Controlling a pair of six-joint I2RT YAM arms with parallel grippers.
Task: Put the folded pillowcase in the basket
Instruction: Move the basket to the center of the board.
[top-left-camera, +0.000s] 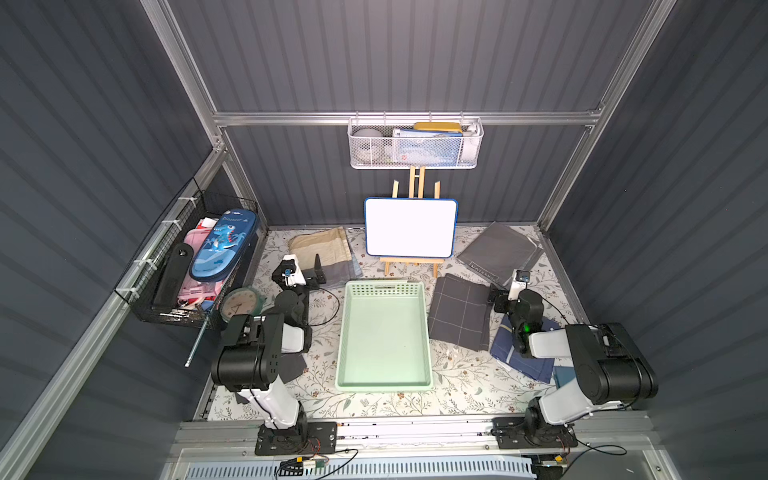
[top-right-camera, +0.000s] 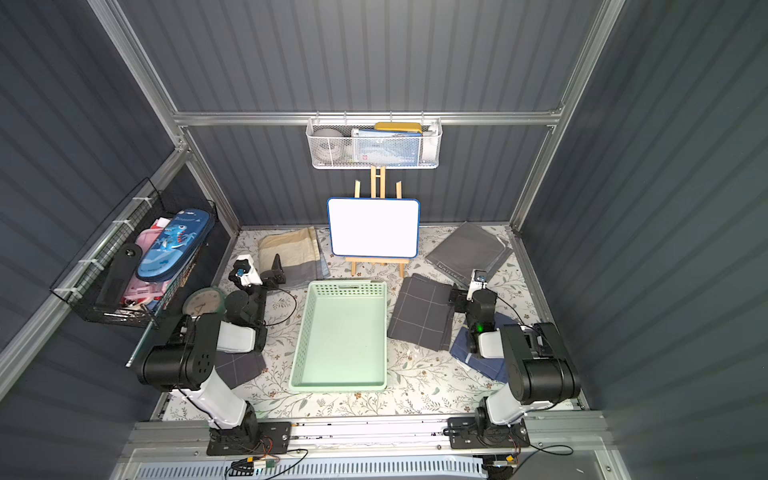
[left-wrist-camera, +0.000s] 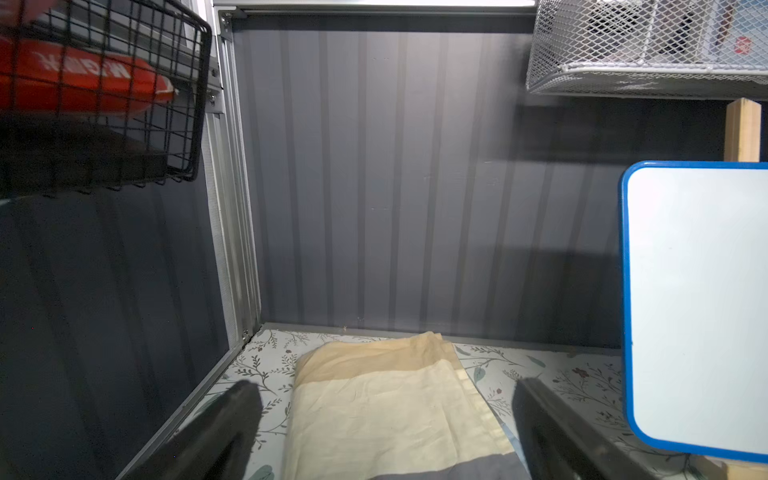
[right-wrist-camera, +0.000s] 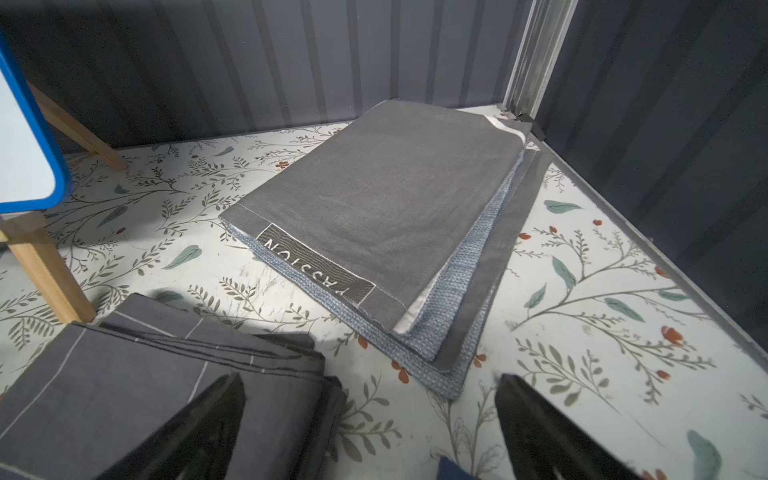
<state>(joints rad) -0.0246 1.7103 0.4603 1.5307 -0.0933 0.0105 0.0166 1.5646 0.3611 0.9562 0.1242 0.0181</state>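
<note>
Well, I'm at the reach step with nothing gripped: my left gripper (left-wrist-camera: 386, 395) and right gripper (right-wrist-camera: 370, 386) both gape. The basket (top-left-camera: 384, 332) lies bare mid-frame, with a beige pillowcase (top-left-camera: 320, 245) up-left of it. Next, I judge, I descend and pinch its edge.

Floral table (top-left-camera: 457, 386) bears the basket (top-left-camera: 384, 388), an easel (top-left-camera: 417, 183) and folded pillowcases (top-left-camera: 459, 311) (several).

Overhead light gleams off the basket (top-left-camera: 386, 345) and whiteboard (top-left-camera: 410, 227); walls (top-left-camera: 415, 62) dim, wrist-view foregrounds blurred.
</note>
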